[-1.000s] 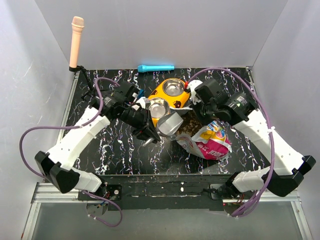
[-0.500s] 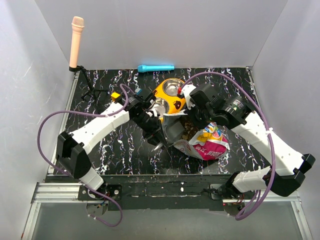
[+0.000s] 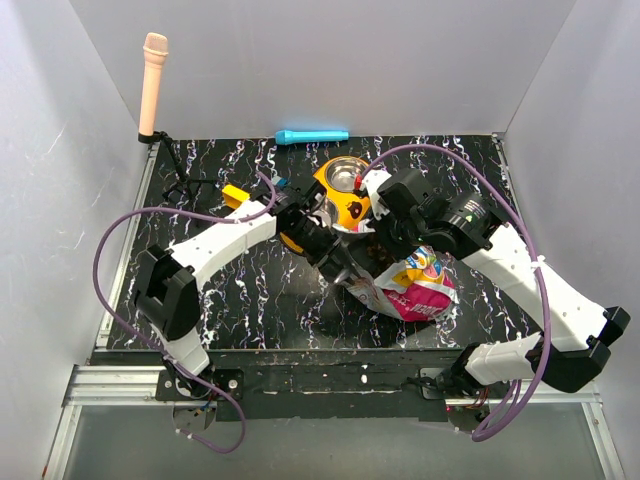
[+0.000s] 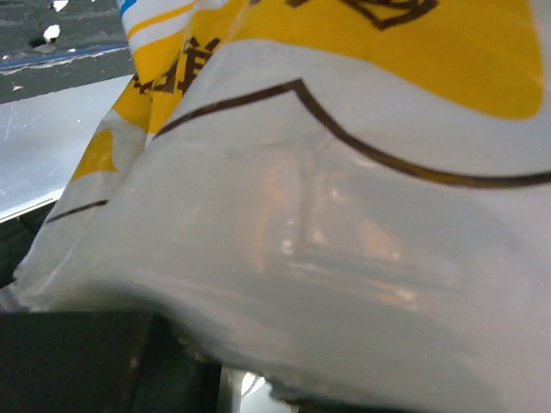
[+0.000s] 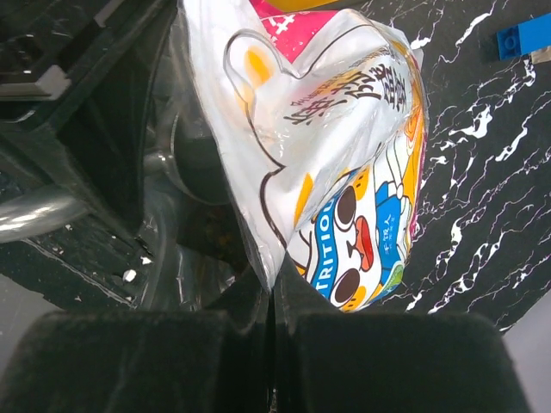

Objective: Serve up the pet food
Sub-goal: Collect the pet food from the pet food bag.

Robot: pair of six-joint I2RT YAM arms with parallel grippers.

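Note:
The white-blue-pink foil bag (image 3: pixel 422 292) lies on the black marbled table, mouth toward the yellow double bowl (image 3: pixel 345 197). My right gripper (image 3: pixel 384 243) is shut on the bag's upper lip (image 5: pixel 274 288) and holds the mouth up. My left gripper (image 3: pixel 344 267) is pushed into that mouth, shut on a grey scoop. The foil (image 4: pixel 344 215) fills the left wrist view and hides the jaws and the scoop. The pet food is inside the bag; only a brownish patch (image 3: pixel 371 261) shows at the mouth. Both steel cups of the bowl look bare.
A blue tube (image 3: pixel 311 135) lies at the table's back edge. A peach microphone-like prop (image 3: pixel 153 85) stands on a stand at the back left corner. A small yellow block (image 3: pixel 234 193) sits by the left forearm. Grey walls close in three sides.
The left arm has swung from beside the bowl to the right and down, carrying the scoop into the bag's mouth. The right gripper has kept its hold.

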